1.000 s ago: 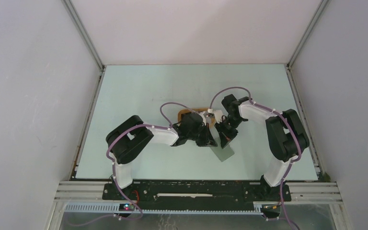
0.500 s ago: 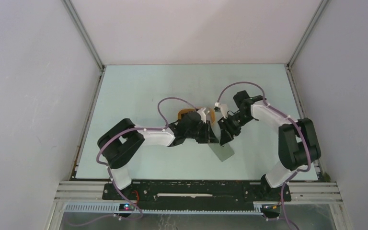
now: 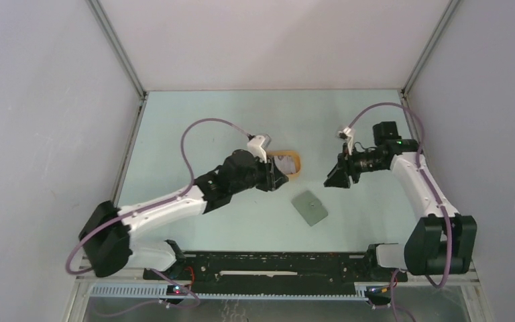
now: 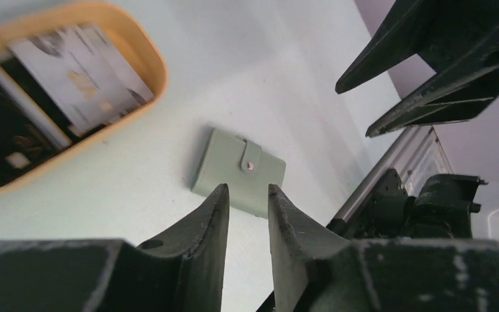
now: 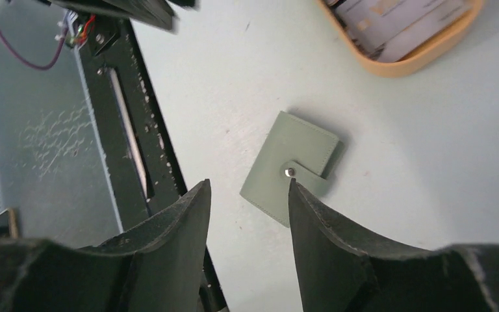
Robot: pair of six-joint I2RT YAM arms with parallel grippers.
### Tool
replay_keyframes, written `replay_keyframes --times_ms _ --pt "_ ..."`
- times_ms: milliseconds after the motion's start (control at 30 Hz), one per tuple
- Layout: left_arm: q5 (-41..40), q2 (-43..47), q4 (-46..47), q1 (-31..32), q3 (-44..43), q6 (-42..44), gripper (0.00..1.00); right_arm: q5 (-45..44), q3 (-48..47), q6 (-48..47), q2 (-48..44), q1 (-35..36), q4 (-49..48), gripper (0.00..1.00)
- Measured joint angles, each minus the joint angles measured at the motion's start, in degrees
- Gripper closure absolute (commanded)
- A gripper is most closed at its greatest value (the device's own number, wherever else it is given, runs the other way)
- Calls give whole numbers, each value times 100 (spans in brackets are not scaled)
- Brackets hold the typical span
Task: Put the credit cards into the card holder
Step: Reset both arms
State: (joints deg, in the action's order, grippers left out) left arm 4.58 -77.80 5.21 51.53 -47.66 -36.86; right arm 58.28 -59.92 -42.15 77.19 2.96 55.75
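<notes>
The grey-green card holder (image 3: 310, 207) lies folded shut on the table, its snap tab fastened, in front of the orange tray and with nothing touching it. It also shows in both wrist views, card holder (image 4: 237, 172) and card holder (image 5: 292, 166). The credit cards (image 4: 78, 71) lie in the orange tray (image 3: 296, 173), whitish ones on top of dark ones. My left gripper (image 3: 276, 178) hovers over the tray's front edge, up and left of the card holder; it is open by a narrow gap and empty (image 4: 247, 188). My right gripper (image 3: 332, 180) hangs above the table right of the tray, open and empty (image 5: 250, 183).
The black base rail (image 5: 136, 156) runs along the table's near edge, a little way in front of the card holder. White enclosure walls stand on three sides. The tray rim (image 5: 416, 62) lies beyond the card holder in the right wrist view.
Both grippers have opened and drawn away from the card holder, the left arm to the left and the right arm up and to the right. The card holder stays flat on the table.
</notes>
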Motion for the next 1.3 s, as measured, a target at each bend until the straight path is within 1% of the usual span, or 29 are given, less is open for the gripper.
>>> replay_keyframes --times_ms 100,133,200,300,367,500,600,700,767,867,1033,1133,1167,1200,1300 --pt "-474 774 -358 -2 9 317 53 103 2 -24 -378 -439 -11 41" --pt "-627 1025 -466 -9 13 407 46 111 2 -42 -498 -529 -11 41" --pt "-903 1497 -590 -31 85 564 36 83 2 -133 -756 -693 2 40" --pt "-1318 2214 -826 -81 271 745 21 72 2 -452 -1082 -706 166 40" --pt "-1541 2599 -938 -142 402 837 13 59 2 -684 -1241 -686 356 39" --pt "-1823 3425 -1165 -348 664 949 2 -188 9 -785 -1523 -592 487 37" --pt "-1886 4041 -1268 -566 739 997 0 -487 0 -667 -1799 -553 466 35" --pt "-1849 4385 -1362 -831 730 1003 0 -721 -164 -503 -1923 -599 511 33" --pt "-1755 4483 -1484 -1025 675 1019 0 -841 -400 -409 -1915 -678 540 29" --pt "-1547 4387 -1770 -1276 496 1093 0 -992 -802 -291 -1888 -809 669 24" --pt "-1106 3908 -2245 -1572 -302 1300 0 -1075 -1744 -105 -1792 -1158 992 16" --pt "-826 3578 -2367 -1725 -848 1397 0 -1005 -2227 -35 -1731 -1469 1167 9" --pt "-754 3504 -2387 -1764 -970 1412 0 -966 -2358 2 -1716 -1569 1222 2" --pt "-656 3416 -2430 -1814 -1113 1445 0 -918 -2465 24 -1707 -1659 1270 1" --pt "-372 3169 -2551 -1950 -1462 1467 0 -791 -2699 83 -1707 -1888 1390 0"
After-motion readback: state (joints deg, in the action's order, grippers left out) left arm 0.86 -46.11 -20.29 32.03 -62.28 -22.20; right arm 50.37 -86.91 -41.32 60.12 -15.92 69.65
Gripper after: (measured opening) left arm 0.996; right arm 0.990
